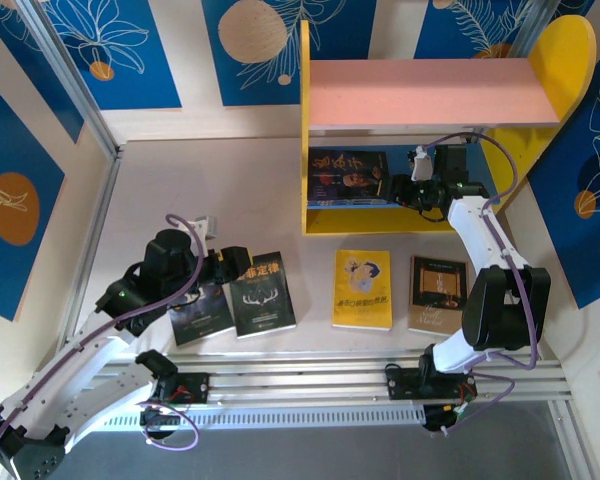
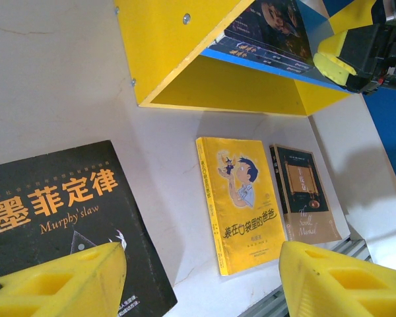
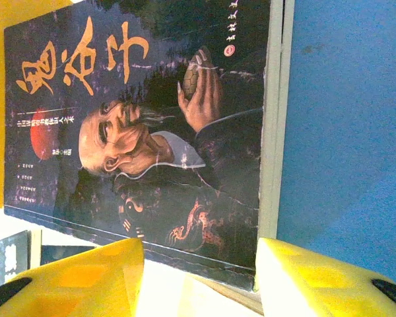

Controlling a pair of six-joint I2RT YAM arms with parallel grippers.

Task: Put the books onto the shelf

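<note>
The shelf (image 1: 430,92) stands at the back, with a pink upper board and a blue lower board (image 3: 343,132). A dark book with an old man on its cover (image 3: 145,132) lies flat on the lower board (image 1: 348,178), on top of another book. My right gripper (image 3: 199,254) is open at that book's near right corner, inside the lower tier (image 1: 405,190). On the table lie a black "Murphy's law" book (image 2: 59,205), another black book (image 1: 202,312), a yellow cartoon book (image 1: 362,288) and a brown book (image 1: 438,294). My left gripper (image 2: 201,264) hovers open over the black books, holding nothing.
An aluminium rail (image 1: 310,375) runs along the table's near edge below the books. The shelf's yellow left side panel (image 2: 171,46) stands near the left arm's reach. Blue patterned walls enclose the table. A small white camera mount sits on the left arm.
</note>
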